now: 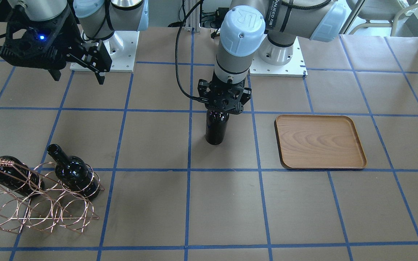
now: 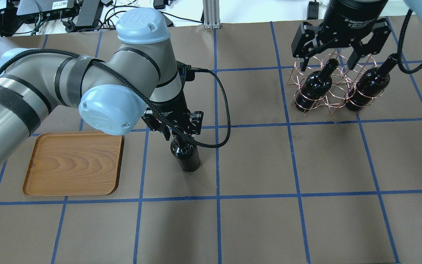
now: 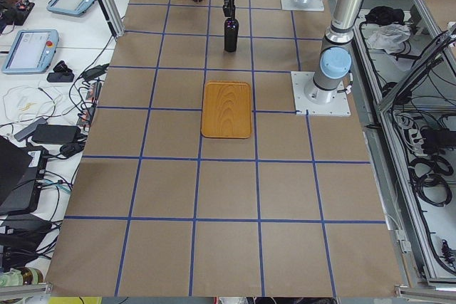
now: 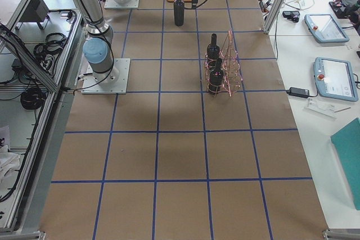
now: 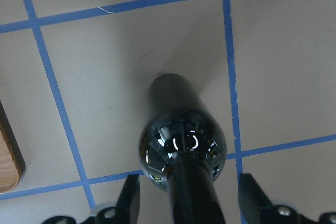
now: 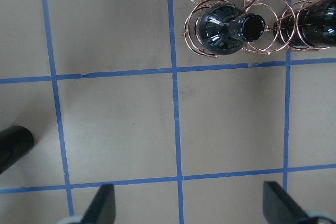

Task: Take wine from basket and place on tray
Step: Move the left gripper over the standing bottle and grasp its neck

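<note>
Wine was not yet on the tray [image 2: 73, 163], which lay at the left of the overhead view with no bottle on it. Just right of it, near but not touching, one bottle [image 2: 186, 158] stood upright on the brown table, already out of the basket. The left gripper [image 2: 180, 135] hung straight over that bottle with its fingers [image 5: 131, 198] either side of the slim neck. The wrist view showed a gap on both sides, so the jaws were parted and had hold of nothing. Farther right, well apart, the wire basket [image 2: 337, 93] kept two more bottles [image 2: 315, 86], each leaning in its rings. The right gripper [image 2: 327, 58] hovered high above the table beside the basket, spread wide and empty. By my reading the removal was done and the carry was left: close on the neck, lift, shift left and set the bottle down inside the tray's rim
</note>
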Controlling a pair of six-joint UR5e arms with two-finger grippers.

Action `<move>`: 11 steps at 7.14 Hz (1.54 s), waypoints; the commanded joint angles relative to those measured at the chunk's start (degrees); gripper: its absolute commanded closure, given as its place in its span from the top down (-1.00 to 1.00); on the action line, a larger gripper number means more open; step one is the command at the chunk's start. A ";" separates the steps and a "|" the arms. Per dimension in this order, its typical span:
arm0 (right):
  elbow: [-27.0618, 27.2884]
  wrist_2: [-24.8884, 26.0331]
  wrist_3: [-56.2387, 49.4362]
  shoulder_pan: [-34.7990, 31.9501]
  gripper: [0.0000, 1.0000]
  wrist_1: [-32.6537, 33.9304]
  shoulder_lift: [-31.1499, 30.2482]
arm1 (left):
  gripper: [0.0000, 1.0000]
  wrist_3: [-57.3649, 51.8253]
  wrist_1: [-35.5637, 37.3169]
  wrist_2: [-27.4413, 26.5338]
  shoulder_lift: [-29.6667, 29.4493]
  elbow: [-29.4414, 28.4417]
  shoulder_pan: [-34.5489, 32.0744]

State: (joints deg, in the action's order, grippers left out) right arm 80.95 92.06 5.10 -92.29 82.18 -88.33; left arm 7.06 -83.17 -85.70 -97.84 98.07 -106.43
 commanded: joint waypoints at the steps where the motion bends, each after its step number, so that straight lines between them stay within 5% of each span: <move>1: 0.09 0.13 0.00 0.01 1.00 -0.09 0.00 | 0.33 0.06 -0.59 -0.17 0.28 -0.08 -0.09; 4: 0.27 -0.04 0.00 0.01 1.00 0.00 0.00 | 0.24 0.06 -1.03 -0.17 0.11 -0.08 -0.09; 7: 0.35 -0.57 0.00 -0.08 1.00 0.00 -0.09 | -0.89 -0.03 -2.26 0.01 0.02 -0.08 -0.09; 11: 0.27 0.13 -0.09 0.01 1.00 0.00 -0.09 | -1.00 -0.21 -3.39 -2.09 2.04 -2.61 2.70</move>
State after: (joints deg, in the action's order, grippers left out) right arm 81.22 91.91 5.08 -92.36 82.24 -88.36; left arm 6.92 -85.65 -86.65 -96.72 96.72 -105.37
